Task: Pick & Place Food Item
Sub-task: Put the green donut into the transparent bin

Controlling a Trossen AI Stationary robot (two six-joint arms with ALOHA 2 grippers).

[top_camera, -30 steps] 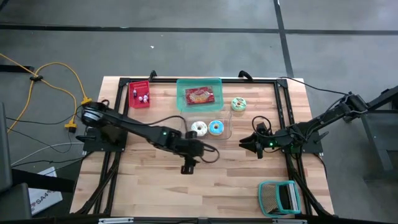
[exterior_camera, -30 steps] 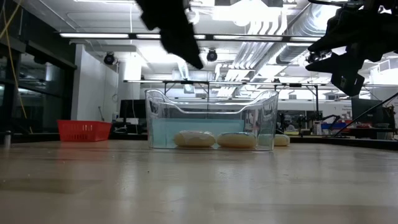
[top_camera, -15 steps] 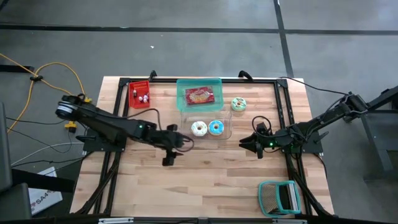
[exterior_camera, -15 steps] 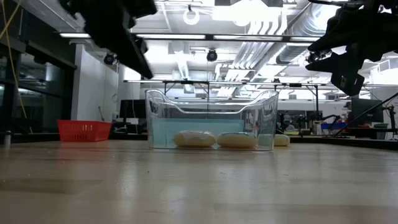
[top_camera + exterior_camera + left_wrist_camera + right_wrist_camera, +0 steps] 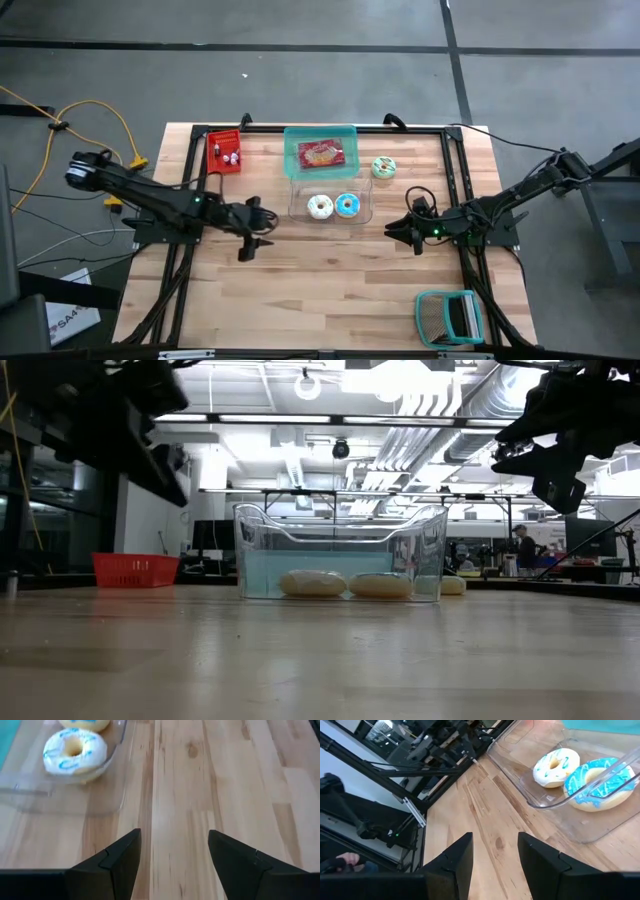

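Left tool (image 5: 247,247) hangs left of center, fingers apart, empty. Right tool (image 5: 392,234) likewise, right of the clear bin (image 5: 331,213) holding 2 donuts (image 5: 320,207).

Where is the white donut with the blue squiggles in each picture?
High view: white donut in the clear container, left of the blue donut.
Low view: the left pale lump behind the container wall.
Left wrist view: top left.
Right wrist view: upper right.
Shared landmark: the clear container.

3 donuts (image 5: 320,206), 2 teal trays (image 5: 320,154), 1 clear bin (image 5: 365,212), 1 red basket (image 5: 225,152).
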